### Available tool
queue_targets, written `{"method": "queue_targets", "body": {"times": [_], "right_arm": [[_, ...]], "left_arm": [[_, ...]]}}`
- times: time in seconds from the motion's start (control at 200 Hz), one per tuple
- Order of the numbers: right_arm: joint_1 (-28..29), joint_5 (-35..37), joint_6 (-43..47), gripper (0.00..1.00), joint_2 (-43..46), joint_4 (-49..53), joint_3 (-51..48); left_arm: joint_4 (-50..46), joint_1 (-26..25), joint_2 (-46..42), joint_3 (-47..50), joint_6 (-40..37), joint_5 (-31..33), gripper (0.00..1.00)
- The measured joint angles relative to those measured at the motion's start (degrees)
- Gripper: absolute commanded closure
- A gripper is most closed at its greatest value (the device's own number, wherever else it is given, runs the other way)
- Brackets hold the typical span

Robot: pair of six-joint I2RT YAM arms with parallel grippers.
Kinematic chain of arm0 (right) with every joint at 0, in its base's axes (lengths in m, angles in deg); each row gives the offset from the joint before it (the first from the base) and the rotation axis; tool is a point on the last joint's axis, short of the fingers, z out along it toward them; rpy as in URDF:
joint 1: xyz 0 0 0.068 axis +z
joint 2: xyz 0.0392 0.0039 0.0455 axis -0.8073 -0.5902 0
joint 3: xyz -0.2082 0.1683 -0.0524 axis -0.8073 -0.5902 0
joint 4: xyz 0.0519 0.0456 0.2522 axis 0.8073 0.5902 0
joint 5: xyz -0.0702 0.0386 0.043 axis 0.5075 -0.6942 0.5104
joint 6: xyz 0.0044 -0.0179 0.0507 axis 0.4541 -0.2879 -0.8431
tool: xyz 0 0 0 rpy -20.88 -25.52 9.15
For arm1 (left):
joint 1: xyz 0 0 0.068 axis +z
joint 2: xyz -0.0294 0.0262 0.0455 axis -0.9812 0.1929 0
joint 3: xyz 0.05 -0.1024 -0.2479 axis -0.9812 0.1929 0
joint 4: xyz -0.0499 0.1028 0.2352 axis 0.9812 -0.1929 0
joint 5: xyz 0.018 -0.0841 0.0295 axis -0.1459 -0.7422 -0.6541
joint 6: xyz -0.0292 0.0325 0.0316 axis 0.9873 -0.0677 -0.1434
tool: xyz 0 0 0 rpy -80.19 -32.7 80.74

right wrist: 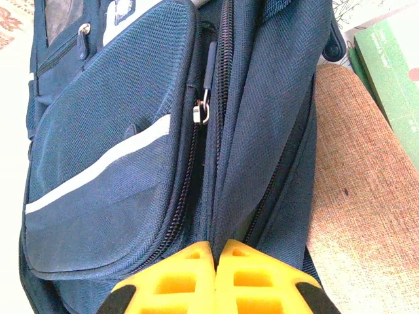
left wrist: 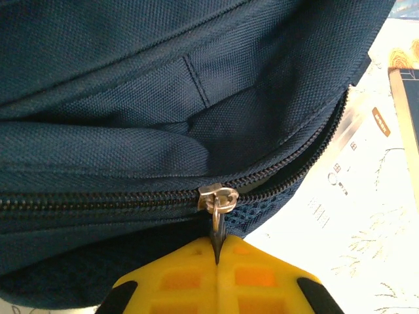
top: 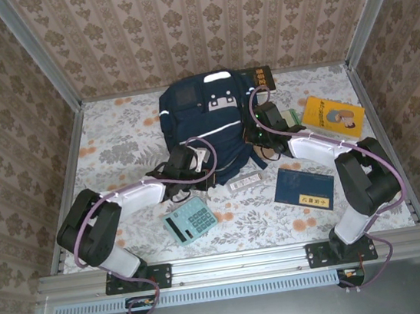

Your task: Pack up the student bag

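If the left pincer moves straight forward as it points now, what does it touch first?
Probably the zipper slider of the student bag, directly ahead of the left pincer holding its pull.

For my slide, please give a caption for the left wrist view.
Left tool shut on the zipper pull of the navy student bag.

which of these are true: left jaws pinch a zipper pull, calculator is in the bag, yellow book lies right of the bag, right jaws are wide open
The left jaws pinch a zipper pull on the student bag: true.
The calculator is in the bag: false, it lies on the table in front of the bag.
The yellow book lies right of the bag: true.
The right jaws are wide open: false, they are shut on bag fabric.
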Motion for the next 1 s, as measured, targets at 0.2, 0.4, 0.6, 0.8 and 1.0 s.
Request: {"method": "queue_targets", "body": {"times": [0.2,0.4,0.6,0.8,1.0], "right_arm": [[0.07,0.0,0.0,0.96,0.17,0.02,-0.11],[0.04,0.13,-0.09,1.0,1.22,-0.2,-0.74],[-0.87,0.48,-0.35,1.0,1.79,-0.2,-1.79],[-2.54,0.55,-0.42,0.7,1.79,-0.22,-2.12],[-2.54,0.26,-0.63,0.45,2.29,-1.38,-2.21]], "left_arm": [[-3.78,0.2,-2.91,0.0,0.0,3.54,1.0],[-9.4,3.48,-7.76,0.0,0.28,10.19,1.0],[-14.75,8.02,-7.89,-1.77,1.05,16.55,1.0],[-16.35,12.35,-4.74,-3.58,1.05,19.65,1.0],[-16.35,9.9,-4.2,-4.11,-0.28,19.28,1.0]]}}
